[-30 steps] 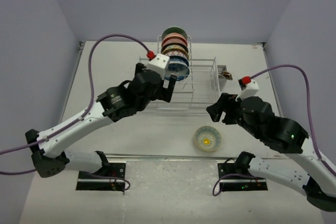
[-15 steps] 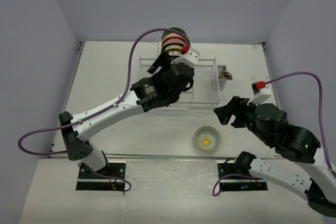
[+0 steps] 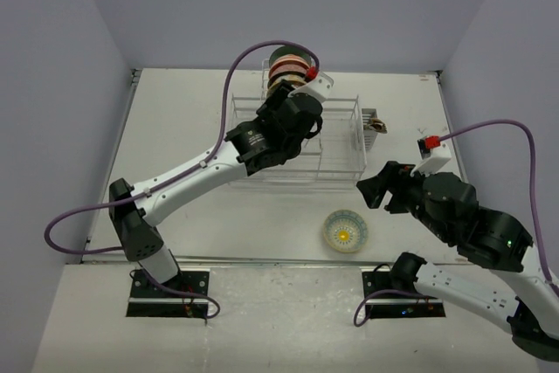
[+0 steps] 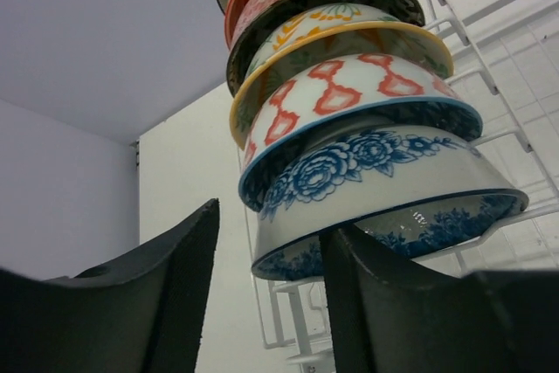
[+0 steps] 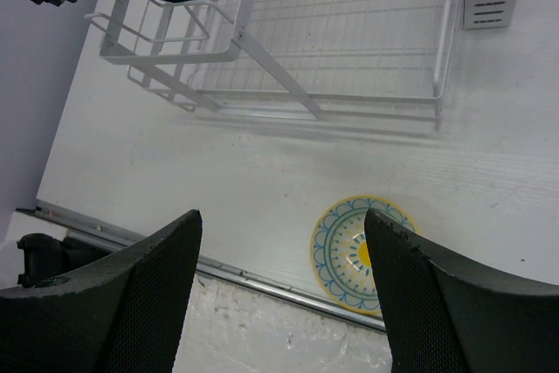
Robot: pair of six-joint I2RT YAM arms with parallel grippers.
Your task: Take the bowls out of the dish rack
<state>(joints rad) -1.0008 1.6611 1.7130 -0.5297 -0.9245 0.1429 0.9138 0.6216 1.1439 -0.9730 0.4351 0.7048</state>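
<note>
1. Near the table's front edge, right of centre, the yellow-centred bowl lies alone, in the same place as a second ago. It appears to be the one bowl already unloaded.
2. The right gripper has drawn back a little toward the right edge. Its jaws are wide apart with nothing between them.
3. The left arm has swung from the dish rack's front-left corner to above its central row, so the next pick looks under way.
4. The left gripper has narrowed from fully spread to about half. The rim of the blue floral bowl, foremost in the row, sits in the gap. One finger stands visibly clear, so there is no grip yet.
5. Behind it, the other bowls stay on edge in the rack, toward the back edge.
</note>
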